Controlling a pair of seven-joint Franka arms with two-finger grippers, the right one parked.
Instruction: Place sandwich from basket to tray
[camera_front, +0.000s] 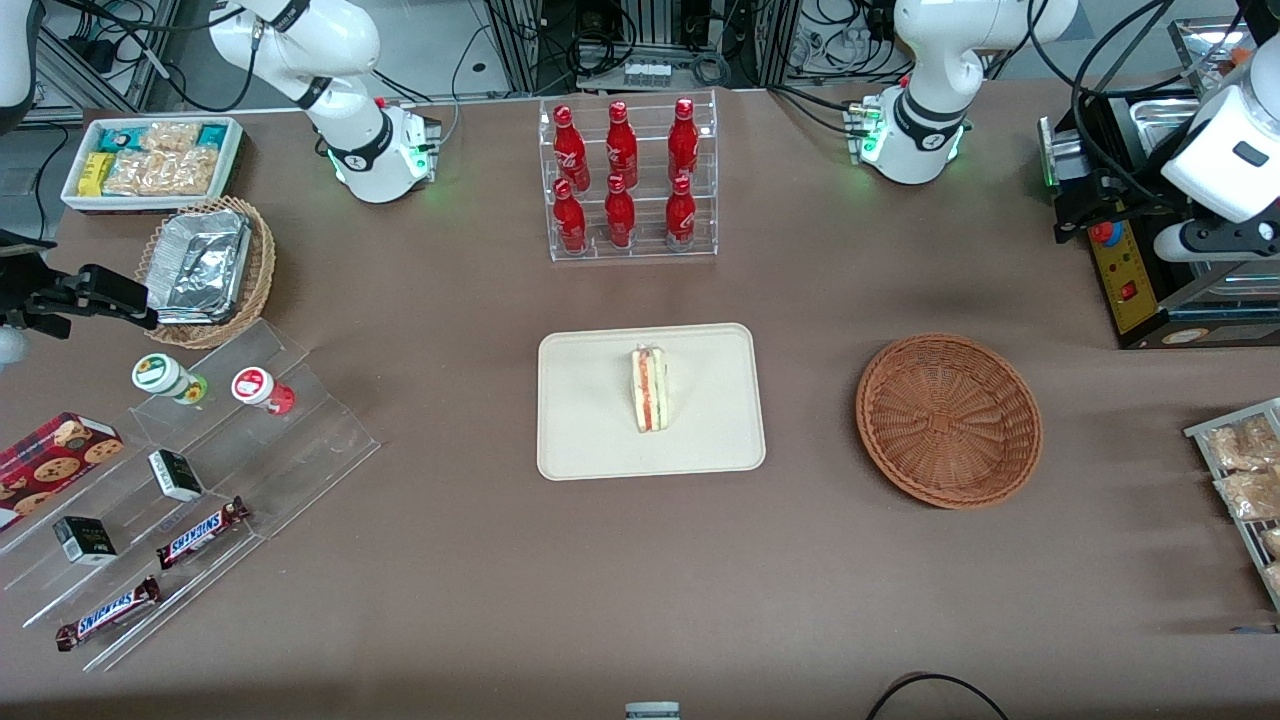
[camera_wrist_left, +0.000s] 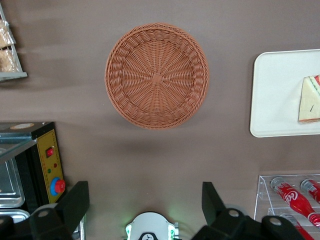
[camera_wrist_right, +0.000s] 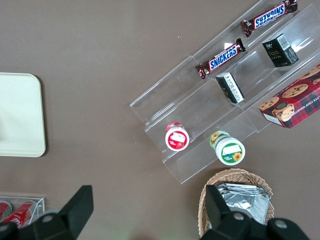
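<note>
Gripper (camera_wrist_left: 145, 210) of the working arm is empty, its two fingers (camera_wrist_left: 75, 202) spread wide with nothing but bare table between them. It hangs high above the table, looking straight down; in the wrist view the basket (camera_wrist_left: 156, 76) lies whole beneath it, so the fingers are well clear of the rim and of everything else. In the front view the arm itself shows only as a white link at the working arm's end of the table, raised and drawn back toward its base; the gripper is seen there too. Sandwich (camera_front: 650, 388) rests on the tray (camera_front: 590, 440), near the middle, lying on its side with the filling stripe facing up, and wholly inside the raised rim. Basket in the front view (camera_front: 948, 420) is empty; only its woven floor shows. It sits apart from the tray, toward the working arm's end. Judgement: the transfer is done, with the sandwich delivered and released. Nothing remains except, perhaps, for the arm to settle at rest. No fault noted: the sandwich does not overhang the rim, and nothing nearby appears disturbed.
</note>
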